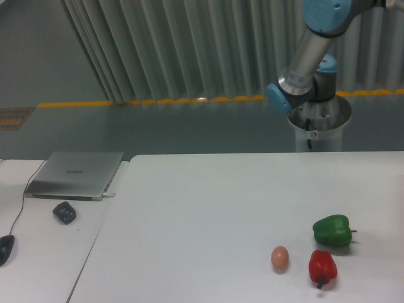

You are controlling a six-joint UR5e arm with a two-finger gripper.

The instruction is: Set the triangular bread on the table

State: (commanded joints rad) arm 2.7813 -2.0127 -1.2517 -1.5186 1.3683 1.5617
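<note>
arm: UR5e arm (309,60) stands behind the table, right of centre, only elbow and base joints show; wrist runs out of frame at the top
pincer: out of frame, so open, closed or gripping cannot be told
triangular bread: not visible anywhere in view; may be up in the unseen pincer, judgement only
table (208,208): white, wide, bare across its middle and left part
green pepper (332,230): right side of table, stem pointing right
red pepper (322,267): just below green pepper, near front edge
egg (279,257): just left of red pepper, apart from it
side desk (44,252): left of table, carries laptop (76,174), dark grey lump (64,212), mouse (5,248) at the frame edge
risk 1: descent over the right cluster could knock the egg rolling or shove a pepper
risk 2: release from too high, bread could bounce or tip toward the front edge
risk 3: drifting too far left puts bread on the side desk, wrong surface
safer spot: bare middle of table, judgement only
</note>
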